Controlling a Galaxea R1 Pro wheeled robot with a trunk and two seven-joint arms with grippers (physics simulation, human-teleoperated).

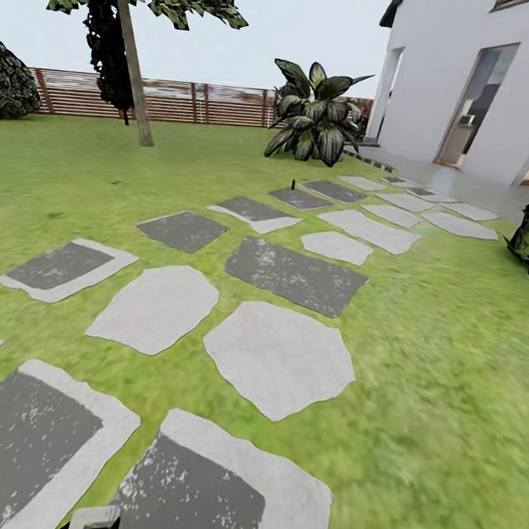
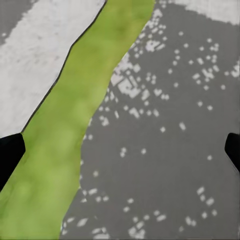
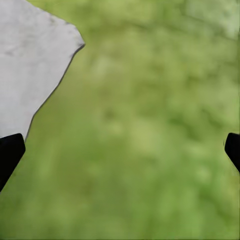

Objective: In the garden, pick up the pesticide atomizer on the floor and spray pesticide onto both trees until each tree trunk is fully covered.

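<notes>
Both hands, left hand (image 2: pixel 120 150) and right hand (image 3: pixel 120 147), gape, the left over stones (image 1: pixel 276 355), the right over grass; tree trunk (image 1: pixel 135 74) foliage cropped.

The right gripper (image 3: pixel 120 150) hangs with its two black fingers (image 3: pixel 9 155) spread wide apart over the blurry green grass lawn floor (image 3: pixel 150 130), and the pointed edge of a pale grey, flat stepping stone (image 3: pixel 30 70) lies beside one finger.
</notes>
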